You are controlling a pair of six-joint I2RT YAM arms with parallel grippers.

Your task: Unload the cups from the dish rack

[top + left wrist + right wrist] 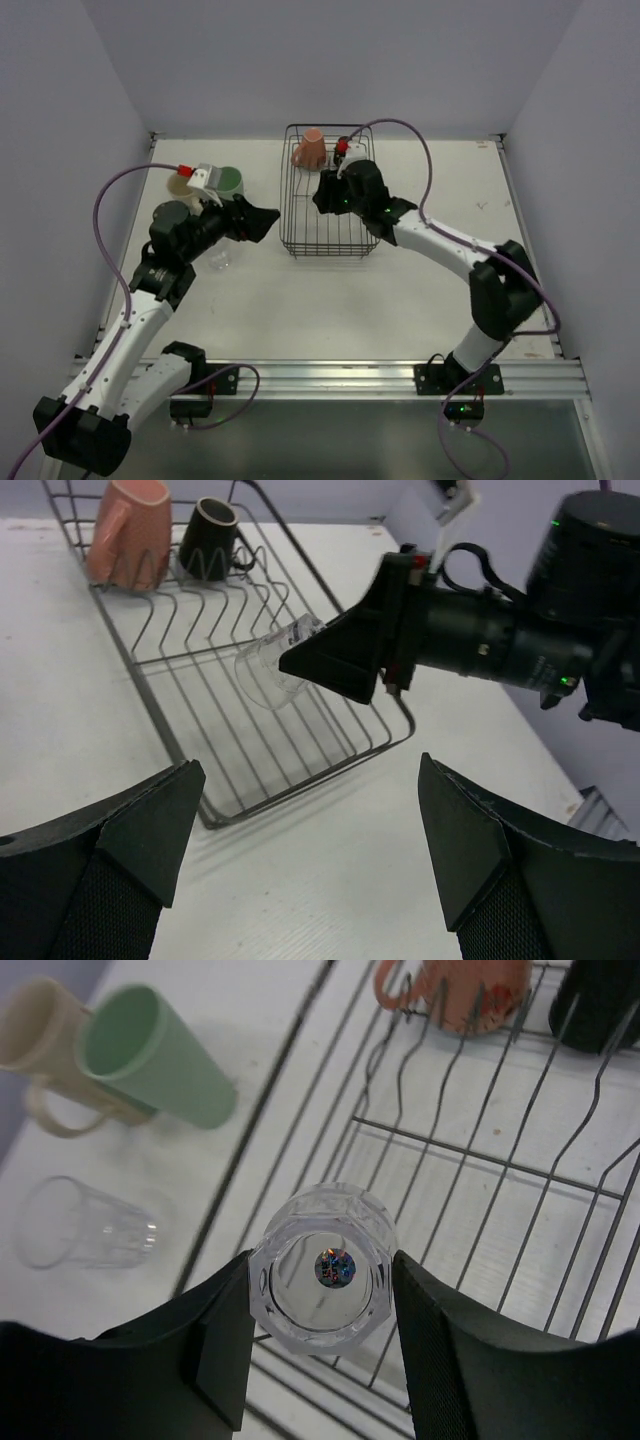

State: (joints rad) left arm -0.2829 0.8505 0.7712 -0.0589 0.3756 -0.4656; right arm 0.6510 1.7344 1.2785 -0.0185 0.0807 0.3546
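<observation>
Right wrist view: the right end effector [322, 1260] is clamped across the round wall of a clear glass [325, 1210], over the rack [470, 1152] floor near its left side. The glass is likely light, rigid, slick and breakable, so grip mid-body, firmly but gently. The left end effector [310, 880] gapes empty, left of the rack.

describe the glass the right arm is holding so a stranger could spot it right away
Find the wire dish rack in the middle of the table. Toward its left side, the right gripper pinches a clear glass. The pink mug and black mug at the rack's far end are opaque, and the other clear glass lies outside the rack.
</observation>
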